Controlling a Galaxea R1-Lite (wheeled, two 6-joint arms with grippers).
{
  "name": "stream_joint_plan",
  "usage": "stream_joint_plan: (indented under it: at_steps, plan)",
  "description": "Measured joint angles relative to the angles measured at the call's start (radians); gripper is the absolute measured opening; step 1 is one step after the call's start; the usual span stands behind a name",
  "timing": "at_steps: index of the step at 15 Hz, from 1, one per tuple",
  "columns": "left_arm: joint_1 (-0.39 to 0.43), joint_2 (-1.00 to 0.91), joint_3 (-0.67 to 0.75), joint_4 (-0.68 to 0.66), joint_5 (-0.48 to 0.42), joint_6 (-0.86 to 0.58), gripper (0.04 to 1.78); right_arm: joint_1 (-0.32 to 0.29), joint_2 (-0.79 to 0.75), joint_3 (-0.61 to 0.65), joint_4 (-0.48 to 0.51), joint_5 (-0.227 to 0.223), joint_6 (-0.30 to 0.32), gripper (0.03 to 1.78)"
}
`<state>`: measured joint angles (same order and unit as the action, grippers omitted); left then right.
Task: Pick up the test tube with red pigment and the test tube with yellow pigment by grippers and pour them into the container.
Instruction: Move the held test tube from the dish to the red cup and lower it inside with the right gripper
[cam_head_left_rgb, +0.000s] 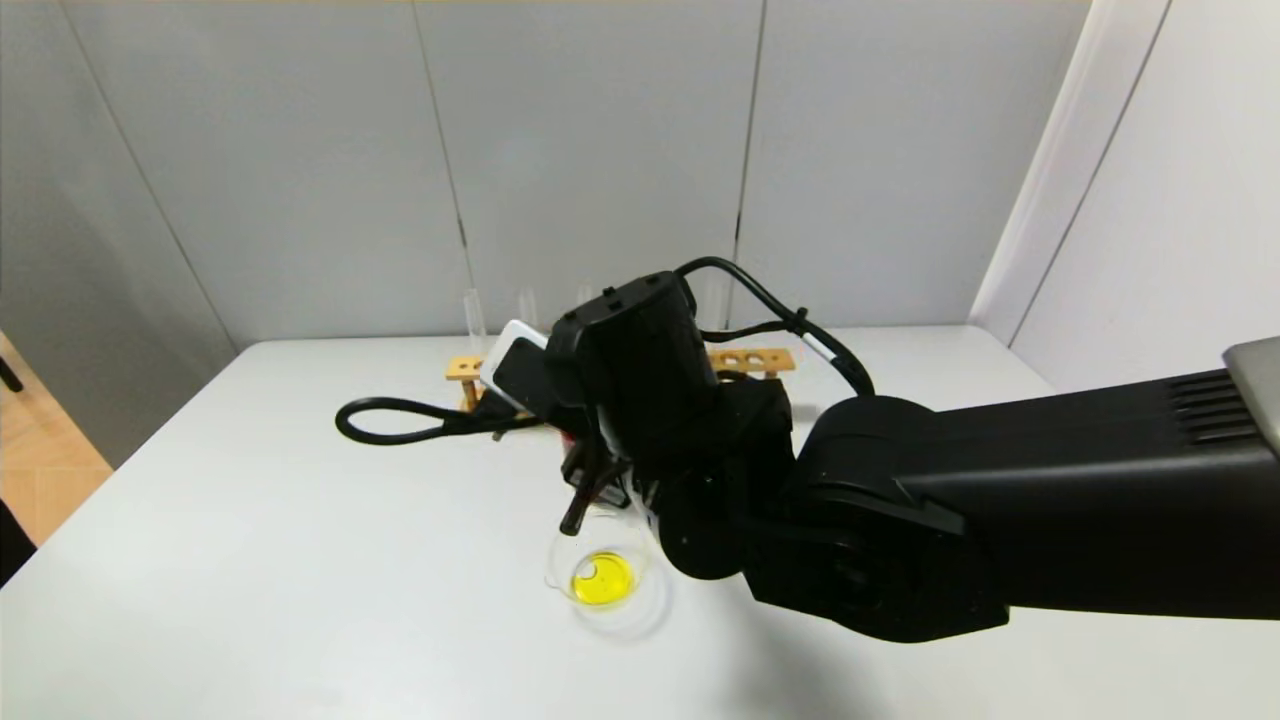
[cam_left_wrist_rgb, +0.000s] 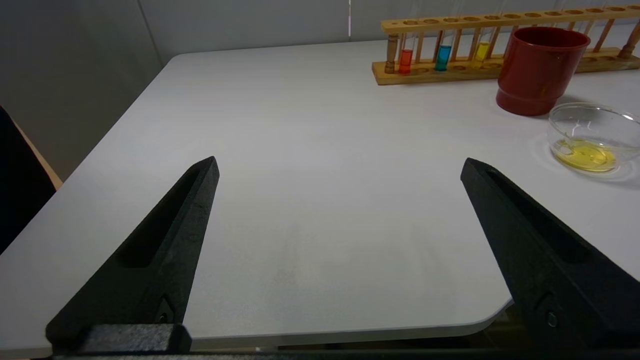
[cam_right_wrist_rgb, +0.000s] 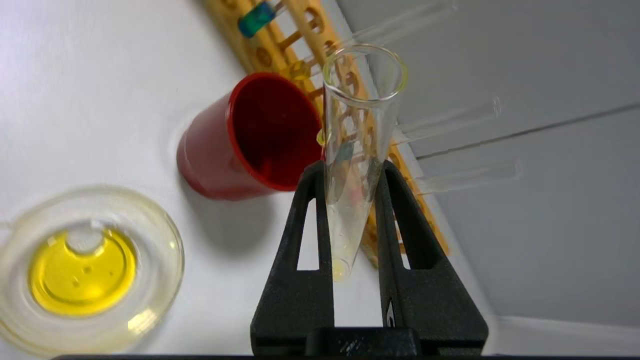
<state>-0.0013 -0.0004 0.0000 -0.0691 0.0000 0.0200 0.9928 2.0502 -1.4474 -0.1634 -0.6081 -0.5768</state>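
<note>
Head view: my right gripper (cam_head_left_rgb: 600, 480) hangs over the white table (cam_head_left_rgb: 300, 560), just above the container (cam_head_left_rgb: 605, 580), which holds a pool of yellow liquid. My arm hides most of the wooden rack (cam_head_left_rgb: 755, 358) behind it.

Left wrist view: my left gripper (cam_left_wrist_rgb: 340, 167) sits low near the table's edge, fingers spread wide and holding nothing. Across the table the rack (cam_left_wrist_rgb: 500, 20) holds tubes of orange-red, teal and yellow liquid; the dark red cup (cam_left_wrist_rgb: 540, 70) stands before it, the container (cam_left_wrist_rgb: 592, 137) just beside the cup.

Right wrist view: my right gripper (cam_right_wrist_rgb: 350, 175) is clamped on the test tube with yellow pigment (cam_right_wrist_rgb: 357, 150), nearly drained, only a yellow trace at its round bottom. The container (cam_right_wrist_rgb: 90, 265) lies near, beside the cup (cam_right_wrist_rgb: 250, 137).
</note>
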Motion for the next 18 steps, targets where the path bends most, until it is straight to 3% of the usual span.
stream_joint_plan:
  at_steps: [4, 9, 12, 15, 18]
  plan:
    - [0.000, 0.000, 0.000, 0.000, 0.000, 0.000, 1.71, -0.013, -0.017, 0.005, -0.027, -0.002, 0.163, 0.27]
    - [0.000, 0.000, 0.000, 0.000, 0.000, 0.000, 1.71, -0.036, -0.045, 0.033, -0.030, -0.010, 0.439, 0.27]
    - [0.000, 0.000, 0.000, 0.000, 0.000, 0.000, 1.71, -0.052, -0.057, 0.036, -0.030, -0.010, 0.571, 0.27]
    - [0.000, 0.000, 0.000, 0.000, 0.000, 0.000, 1.71, -0.057, -0.071, 0.041, -0.030, -0.010, 0.658, 0.27]
    - [0.000, 0.000, 0.000, 0.000, 0.000, 0.000, 1.71, -0.059, -0.087, 0.050, -0.031, -0.009, 0.683, 0.27]
